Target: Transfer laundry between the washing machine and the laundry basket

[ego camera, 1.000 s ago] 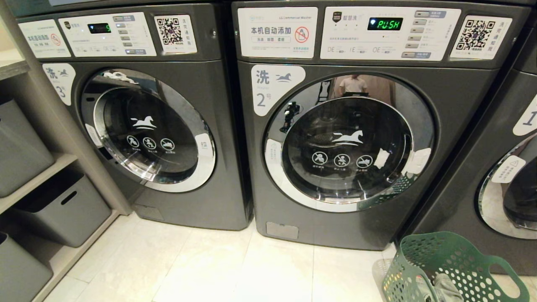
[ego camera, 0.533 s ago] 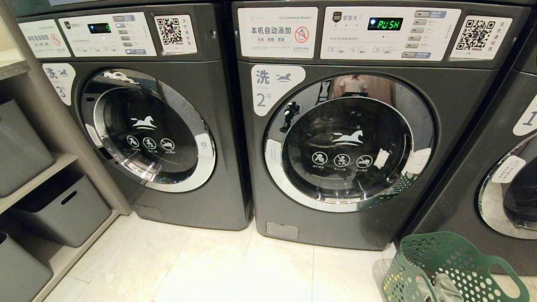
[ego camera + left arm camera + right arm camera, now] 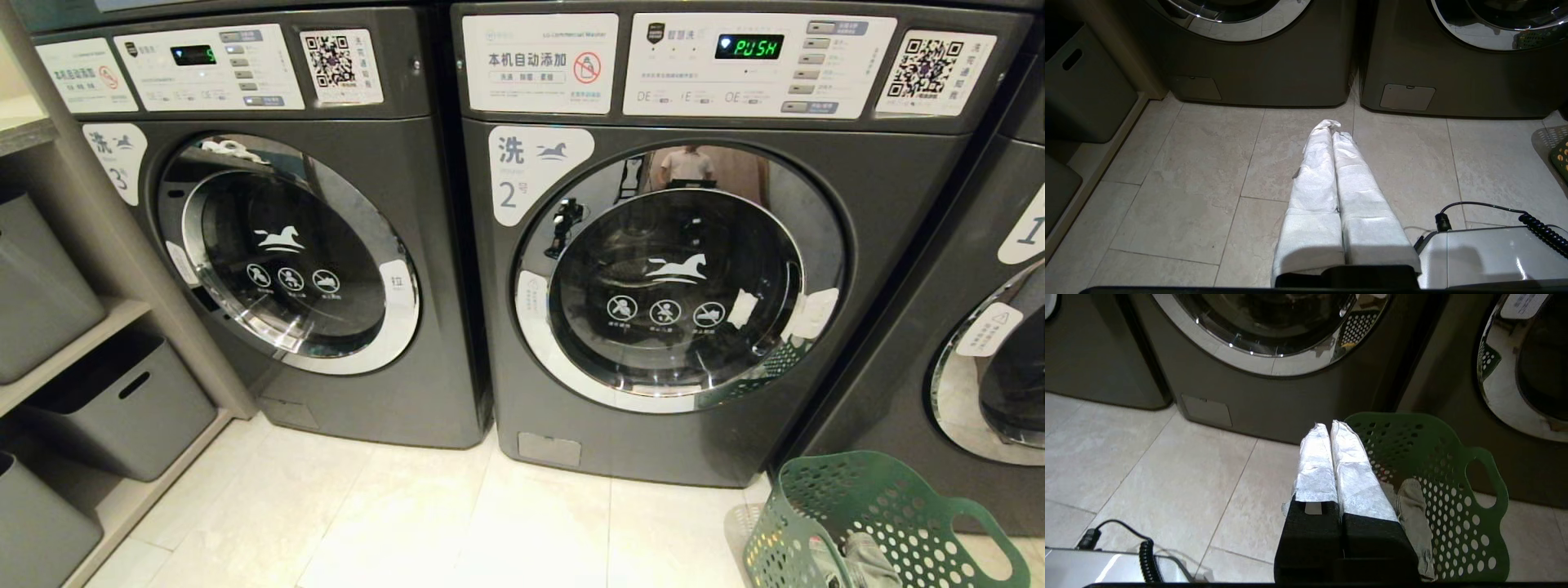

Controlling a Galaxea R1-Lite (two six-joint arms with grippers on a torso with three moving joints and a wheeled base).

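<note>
- The washing machine (image 3: pixel 678 269), marked "2", sits dead centre in my head view, round glass door shut and display lit; machine "3" (image 3: pixel 277 245) is to its left and machine "1" (image 3: pixel 992 359) at the right edge.
- The laundry basket (image 3: pixel 878 527), green and perforated, stands on the floor (image 3: pixel 457 523) low on my right, just in front of the gap between "2" and "1".
- Grey storage bins (image 3: pixel 122 408) sit on shelves far left, well off my line of work.
- The laundry (image 3: pixel 1414 522): I see one grey-olive piece slumped against the basket's inner wall; any other pieces are probably hidden behind my right fingers, can't confirm.
- My right gripper (image 3: pixel 1331 428) has its padded fingers pressed together, empty, hanging over the basket's near-left rim and pointing toward the machines. The cloth lies just beside and below the jaws, on their right.
- My left gripper (image 3: pixel 1333 126) is closed too, holding nothing, over bare floor in front of the seam between "3" and "2", well apart from the basket.
- Key relation: the right arm is clearly nearer both basket and cloth. I judge it must open first, then drop slightly rightward into the basket.
</note>
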